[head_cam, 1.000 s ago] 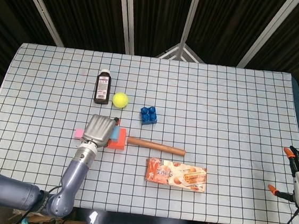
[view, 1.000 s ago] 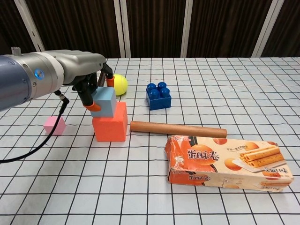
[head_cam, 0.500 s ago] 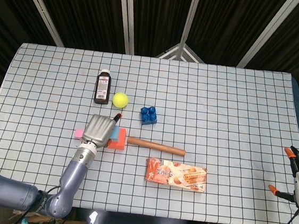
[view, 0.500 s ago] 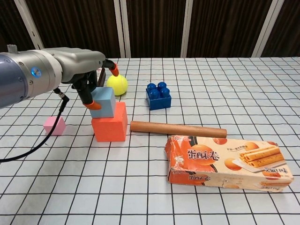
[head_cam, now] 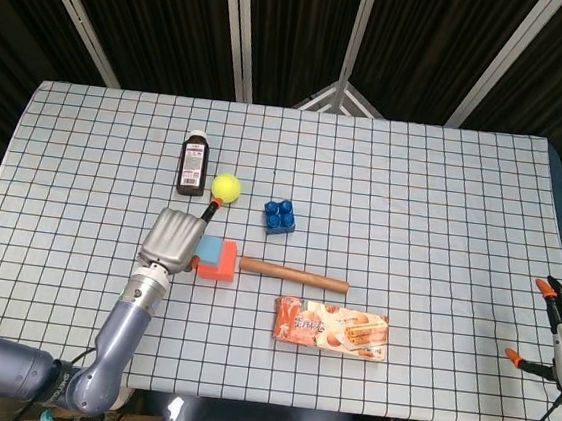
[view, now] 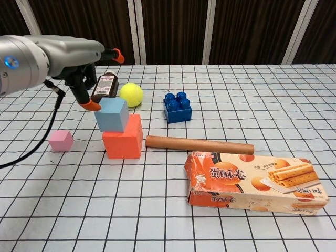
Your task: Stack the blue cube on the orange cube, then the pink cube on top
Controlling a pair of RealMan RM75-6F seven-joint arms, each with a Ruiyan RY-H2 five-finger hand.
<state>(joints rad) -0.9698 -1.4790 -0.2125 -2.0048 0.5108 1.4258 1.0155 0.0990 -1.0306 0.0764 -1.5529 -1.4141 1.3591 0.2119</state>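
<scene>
Left hand [view: 79, 63] is seen above the stack, fingers spread, nothing held. Orange cube [view: 123, 138], toward the table's [view: 220, 231] left edge, carries the blue cube [view: 112, 114], set off-centre, overhanging leftward. Pink cube [view: 61, 140] lies just left, ungrasped.

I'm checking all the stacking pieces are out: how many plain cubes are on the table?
3: the blue cube sits on the orange cube; the pink cube stands alone further left.
</scene>
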